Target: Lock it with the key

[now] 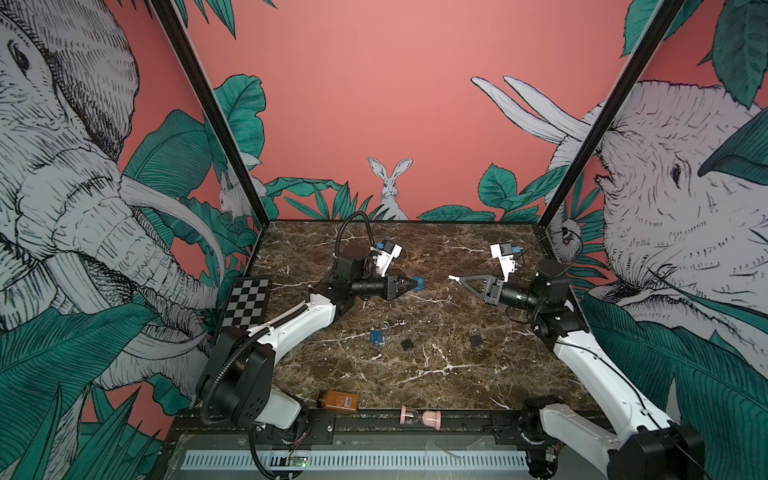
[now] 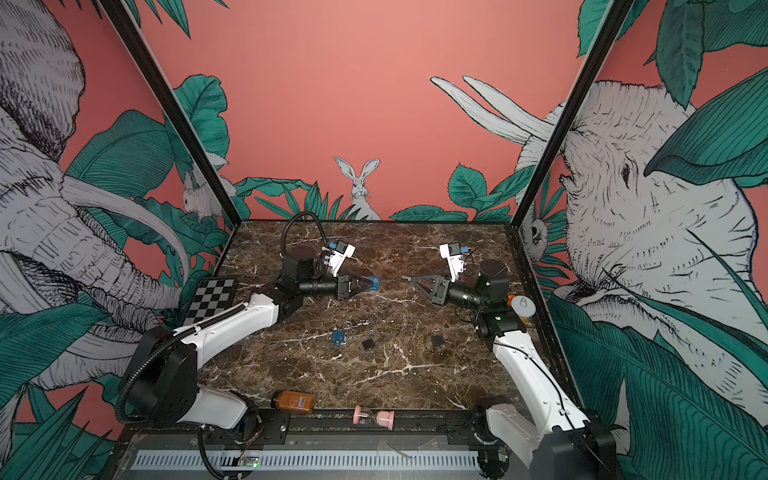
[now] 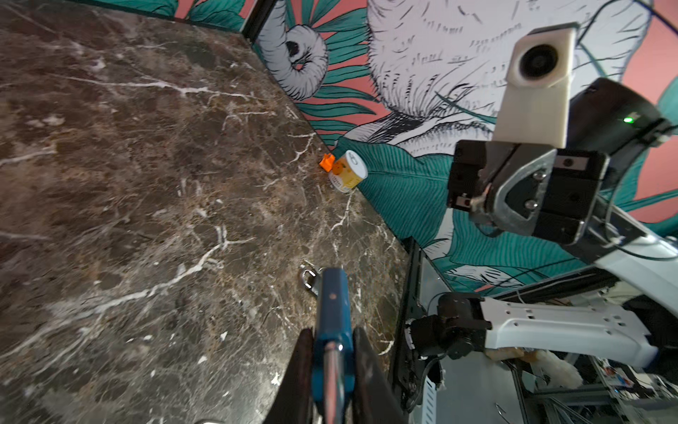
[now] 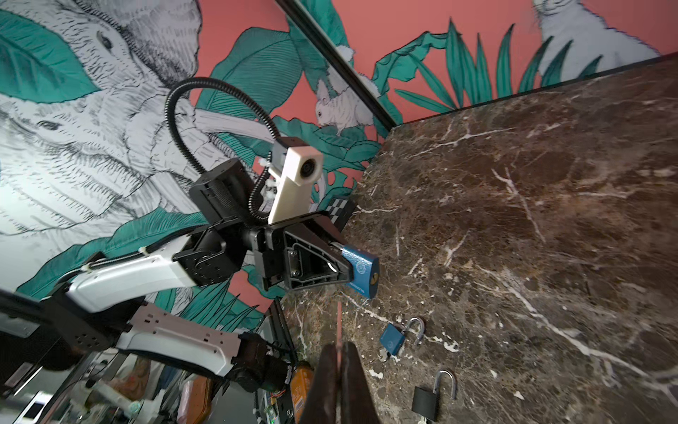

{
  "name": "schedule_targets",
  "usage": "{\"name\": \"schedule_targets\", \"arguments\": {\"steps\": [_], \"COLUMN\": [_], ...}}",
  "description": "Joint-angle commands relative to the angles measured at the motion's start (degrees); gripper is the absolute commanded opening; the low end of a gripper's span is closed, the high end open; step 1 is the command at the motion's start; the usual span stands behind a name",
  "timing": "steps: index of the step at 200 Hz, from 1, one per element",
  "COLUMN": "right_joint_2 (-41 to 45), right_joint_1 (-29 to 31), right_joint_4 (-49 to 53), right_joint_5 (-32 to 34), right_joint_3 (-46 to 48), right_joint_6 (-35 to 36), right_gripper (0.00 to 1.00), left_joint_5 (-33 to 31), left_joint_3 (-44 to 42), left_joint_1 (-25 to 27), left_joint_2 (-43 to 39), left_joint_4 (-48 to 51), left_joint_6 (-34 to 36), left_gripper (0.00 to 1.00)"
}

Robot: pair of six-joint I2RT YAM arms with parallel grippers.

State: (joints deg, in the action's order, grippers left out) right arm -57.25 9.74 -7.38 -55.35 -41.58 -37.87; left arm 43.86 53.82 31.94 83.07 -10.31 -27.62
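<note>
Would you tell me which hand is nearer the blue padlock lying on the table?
Left. The left hand, shut on the held blue padlock, hangs behind the loose blue padlock; the right hand is farther off, to its right.

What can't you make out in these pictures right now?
- Whether the right gripper grips anything: only a tiny white speck shows at its tip in both top views.
- Grey padlock: mostly hidden behind the held blue padlock, left wrist view.

Left arm and right arm: white shells are alternating with black joints. Black ribbed conduit is arching at 12 o'clock of the left wrist; white camera mounts are topping both.
</note>
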Motion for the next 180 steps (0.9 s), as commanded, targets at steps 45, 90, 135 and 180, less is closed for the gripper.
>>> {"name": "schedule_targets", "arguments": {"steps": [45,90,135,180], "right_joint_2": [10.02,18.25,14.18,9.75], "right_joint_1": [-0.25,2.64,11.27,19.01], "right_joint_4": [15.88,14.5,7.37,-2.25], "right_joint_5": [31.09,40.95,48.11,56.3], "right_joint_3": [5.66,15.53,21.81,27.3], "right_joint_6": [1.17,-8.13,-13.82,-18.56], "right_gripper": [0.0,0.0,0.0,0.0], "left_joint_5": [-18.93,-24.04,-4.15,11.12], "left_joint_3": [10.62,8.26,15.23,30.34], "left_joint_1": [0.03,2.29,4.98,7.67], "left_joint_2": [4.57,0.24,8.98,26.49], "left_joint_4": [25.09,22.36,27.52,49.55], "left_joint_6": [12.99,13.42,21.51,40.71], "left_gripper": [0.0,0.0,0.0,0.0]}}
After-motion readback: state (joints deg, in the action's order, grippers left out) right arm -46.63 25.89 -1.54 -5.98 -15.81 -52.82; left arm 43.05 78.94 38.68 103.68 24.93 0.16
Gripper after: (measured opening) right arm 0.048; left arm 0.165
